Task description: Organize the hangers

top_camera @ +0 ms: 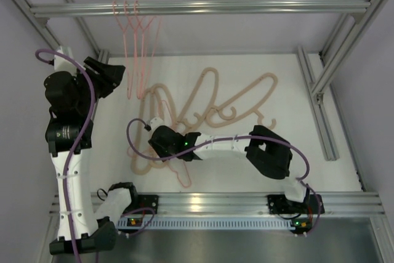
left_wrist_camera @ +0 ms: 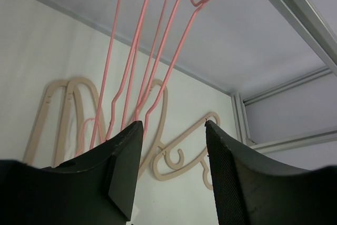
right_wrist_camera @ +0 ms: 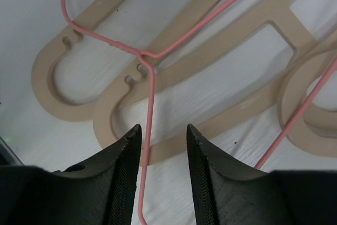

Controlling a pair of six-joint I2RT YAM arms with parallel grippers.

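Left tool: I see it raised, released, beside pink hangers on far rail. Right tool: low, released, straddling loose pink hanger atop beige hangers, left of centre on tabletop; room toward right edge.

Top view: the right arm conceals part of the beige hangers. Left wrist view: the hanging pink hangers are cut off at 12 o'clock, hooks unseen. Right wrist view: the beige hangers run out of frame at 3 o'clock.

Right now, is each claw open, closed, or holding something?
Left gripper: open, holding nothing.
Right gripper: open, straddling the wire of a pink hanger, not gripping it.
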